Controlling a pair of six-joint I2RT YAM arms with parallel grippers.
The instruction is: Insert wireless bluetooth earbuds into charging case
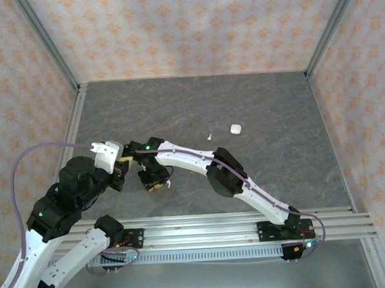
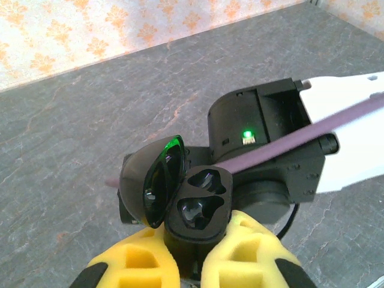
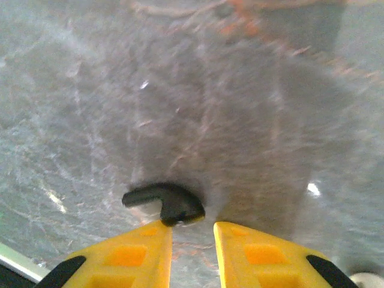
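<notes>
Black earbud (image 3: 163, 201) lies on the grey table (image 1: 241, 96), touching the tip of one finger of the right gripper (image 3: 192, 227). That gripper's fingers stand a narrow gap apart with nothing in the gap. The bud sits off to one side, not between the pads.

The left gripper (image 2: 195, 243) is pressed onto the base of the black charging case (image 2: 198, 207). Its lid (image 2: 153, 180) is swung open and both wells are empty. A white earbud (image 1: 209, 136) and a white case (image 1: 235, 127) lie farther back on the table, well apart from both grippers.

Hazards:
- Off-centre pickup. If the fingers close from this position, the touching finger is likely to push the bud aside or flick it away, since the bud is tiny and looks smooth.
- Poor orientation. A pinch on the stem alone may let the bud rotate, so that it fails to seat in its well.
- Collision. The two wrists work close together, and a careless approach may knock the case out of its clamp.
</notes>
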